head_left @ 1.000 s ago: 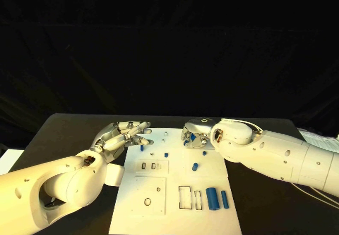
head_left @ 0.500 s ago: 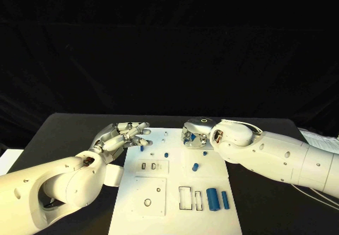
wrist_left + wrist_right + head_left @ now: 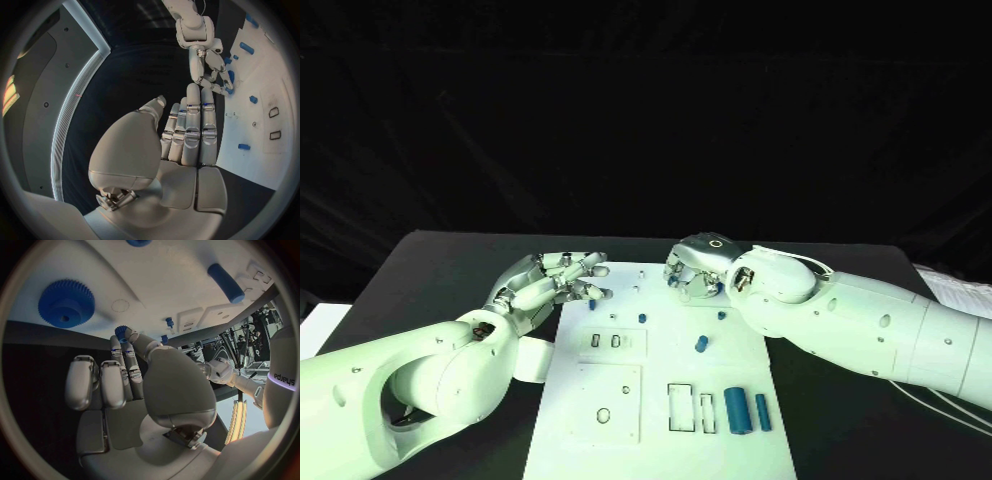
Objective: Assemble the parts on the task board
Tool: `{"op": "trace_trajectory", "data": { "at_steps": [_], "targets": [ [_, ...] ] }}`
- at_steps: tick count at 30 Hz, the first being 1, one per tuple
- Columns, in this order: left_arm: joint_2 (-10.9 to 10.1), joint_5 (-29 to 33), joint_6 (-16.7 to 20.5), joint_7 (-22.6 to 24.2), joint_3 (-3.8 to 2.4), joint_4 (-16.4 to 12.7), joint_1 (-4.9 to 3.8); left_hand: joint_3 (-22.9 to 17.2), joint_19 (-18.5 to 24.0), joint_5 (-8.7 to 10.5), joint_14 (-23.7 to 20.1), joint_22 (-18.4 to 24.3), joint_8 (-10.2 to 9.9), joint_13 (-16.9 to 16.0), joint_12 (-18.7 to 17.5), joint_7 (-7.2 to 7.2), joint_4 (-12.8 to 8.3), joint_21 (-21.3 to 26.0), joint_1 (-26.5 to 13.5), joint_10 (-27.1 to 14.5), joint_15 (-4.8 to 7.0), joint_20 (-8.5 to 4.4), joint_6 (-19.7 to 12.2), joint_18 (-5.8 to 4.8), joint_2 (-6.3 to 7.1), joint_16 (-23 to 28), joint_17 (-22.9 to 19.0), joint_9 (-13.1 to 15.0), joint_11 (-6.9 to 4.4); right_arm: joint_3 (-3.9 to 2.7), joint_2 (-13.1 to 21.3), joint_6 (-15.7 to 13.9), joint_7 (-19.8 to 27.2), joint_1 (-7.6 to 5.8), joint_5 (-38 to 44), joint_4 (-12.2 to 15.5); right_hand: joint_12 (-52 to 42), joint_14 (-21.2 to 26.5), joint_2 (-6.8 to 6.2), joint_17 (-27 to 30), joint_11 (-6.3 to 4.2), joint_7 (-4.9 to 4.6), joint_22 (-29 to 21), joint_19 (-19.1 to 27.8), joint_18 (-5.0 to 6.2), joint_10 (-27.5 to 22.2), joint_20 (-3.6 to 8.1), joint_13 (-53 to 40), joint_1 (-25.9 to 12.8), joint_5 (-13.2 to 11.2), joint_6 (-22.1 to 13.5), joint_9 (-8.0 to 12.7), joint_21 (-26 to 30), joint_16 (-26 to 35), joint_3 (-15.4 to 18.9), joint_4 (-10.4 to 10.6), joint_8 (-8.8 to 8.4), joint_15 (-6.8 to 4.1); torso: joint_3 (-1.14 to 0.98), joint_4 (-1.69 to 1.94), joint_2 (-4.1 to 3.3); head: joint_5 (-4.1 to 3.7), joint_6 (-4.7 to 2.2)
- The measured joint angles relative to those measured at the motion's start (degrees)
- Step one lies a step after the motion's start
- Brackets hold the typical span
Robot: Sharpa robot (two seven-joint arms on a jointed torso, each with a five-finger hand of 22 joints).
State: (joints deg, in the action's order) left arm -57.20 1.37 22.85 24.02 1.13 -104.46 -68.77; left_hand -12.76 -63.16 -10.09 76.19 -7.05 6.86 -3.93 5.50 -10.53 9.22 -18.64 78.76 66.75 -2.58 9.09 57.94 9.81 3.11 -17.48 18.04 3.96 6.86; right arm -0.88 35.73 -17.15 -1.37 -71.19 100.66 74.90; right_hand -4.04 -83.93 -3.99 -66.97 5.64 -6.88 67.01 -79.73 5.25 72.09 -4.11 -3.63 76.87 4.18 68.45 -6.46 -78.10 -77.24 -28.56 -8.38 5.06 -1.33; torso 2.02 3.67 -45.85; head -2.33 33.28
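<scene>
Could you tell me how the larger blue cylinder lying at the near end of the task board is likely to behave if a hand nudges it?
The larger blue cylinder lies on its side on the flat white task board, so it would probably roll sideways. It looks like stiff, light plastic.

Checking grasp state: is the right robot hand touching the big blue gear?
Apart. In the right wrist view the blue gear lies on the white board, with bare board and dark table between it and the right robot hand fingertips.

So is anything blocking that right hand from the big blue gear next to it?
Nothing visible. In the right wrist view the right hand hangs over the task board's edge, and only bare white board and dark table lie between its fingertips and the blue gear.
</scene>
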Motion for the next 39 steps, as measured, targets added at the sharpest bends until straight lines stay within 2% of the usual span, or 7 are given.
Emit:
{"op": "trace_trajectory", "data": {
  "at_steps": [6,14,19,27,39],
  "targets": [
    [-0.08,0.02,0.02,0.00,0.00,-0.05,0.00,-0.12,0.00,0.00,0.00,0.02,-0.05,0.00,-0.39,-0.21,-0.12,0.00,0.00,0.00,0.00,0.00,-0.22,0.00,0.00,0.00,0.17,0.00,0.00,-0.05,-1.21,-2.44,-0.14,-0.05,-0.04,-0.54,0.34,0.00,0.00,0.00,0.00,-0.18,0.15,0.00,0.00,0.00,0.00,0.00,0.00,0.18,-0.18,0.00,-0.23,0.00,-0.32,0.12,-0.22,0.00,0.07,0.07,-0.12,0.15,-0.24],
    [-0.14,0.04,0.02,-0.02,0.01,-0.22,-0.01,-0.12,0.00,0.00,0.00,0.08,-0.05,0.00,-0.40,-0.21,-0.12,0.00,0.00,0.00,0.00,0.00,-0.22,0.00,0.00,0.00,0.29,0.01,0.00,-0.09,-3.94,-4.56,-0.33,-0.17,-0.06,-2.98,0.64,0.00,0.00,0.00,0.00,-0.18,0.15,0.00,0.01,0.00,0.00,0.00,0.00,0.17,-0.18,0.02,-0.23,-0.21,-0.42,0.07,-0.22,0.00,0.07,0.09,-0.26,0.43,-0.40],
    [-0.17,0.05,0.04,-0.03,0.00,-0.39,-0.04,-0.27,0.00,0.00,-0.21,0.15,-0.50,0.00,-0.87,-0.40,-0.28,0.00,0.00,-0.33,-0.21,0.00,-0.41,-0.01,0.00,0.00,0.67,0.00,0.32,-0.09,-5.62,-5.17,-0.35,-0.18,-0.06,-4.58,0.80,0.00,0.00,0.00,0.00,-0.18,0.14,0.00,0.01,0.00,0.00,0.00,0.00,0.16,-0.19,-0.02,-0.23,-0.21,-0.49,0.00,-0.22,0.01,0.10,0.19,-0.35,0.58,-0.40],
    [-0.19,0.06,0.16,-0.06,0.00,-0.35,-0.11,-0.27,0.00,0.00,-0.21,0.20,-0.57,0.00,-0.88,-0.41,-0.28,0.00,0.00,-0.41,-0.21,0.00,-0.42,0.00,0.00,0.00,0.93,-0.04,0.40,-0.09,-7.54,-5.65,-0.35,-0.18,-0.02,-6.36,0.77,0.00,0.00,0.00,0.00,-0.18,0.21,0.01,0.01,-0.01,0.00,0.00,0.00,0.11,-0.19,-0.02,-0.23,-0.21,-0.64,-0.15,-0.22,0.01,0.16,0.55,-0.55,0.46,-0.55],
    [0.09,0.09,0.27,-0.09,0.00,-0.09,-0.16,-0.44,0.00,0.00,-0.41,0.28,-0.78,0.00,-1.11,-0.41,-0.45,0.00,0.31,-0.61,-0.40,0.00,-0.42,0.00,0.31,0.00,1.18,-0.04,0.60,-0.12,-9.56,-5.75,-0.36,-0.08,0.17,-8.93,0.63,0.00,0.00,0.14,0.00,-0.37,0.21,0.01,0.02,-0.01,0.00,0.01,0.00,-0.13,-0.38,-0.10,-0.23,-0.21,-0.80,-0.01,-0.45,0.01,0.21,0.61,-0.76,0.40,-0.71]
  ]
}}
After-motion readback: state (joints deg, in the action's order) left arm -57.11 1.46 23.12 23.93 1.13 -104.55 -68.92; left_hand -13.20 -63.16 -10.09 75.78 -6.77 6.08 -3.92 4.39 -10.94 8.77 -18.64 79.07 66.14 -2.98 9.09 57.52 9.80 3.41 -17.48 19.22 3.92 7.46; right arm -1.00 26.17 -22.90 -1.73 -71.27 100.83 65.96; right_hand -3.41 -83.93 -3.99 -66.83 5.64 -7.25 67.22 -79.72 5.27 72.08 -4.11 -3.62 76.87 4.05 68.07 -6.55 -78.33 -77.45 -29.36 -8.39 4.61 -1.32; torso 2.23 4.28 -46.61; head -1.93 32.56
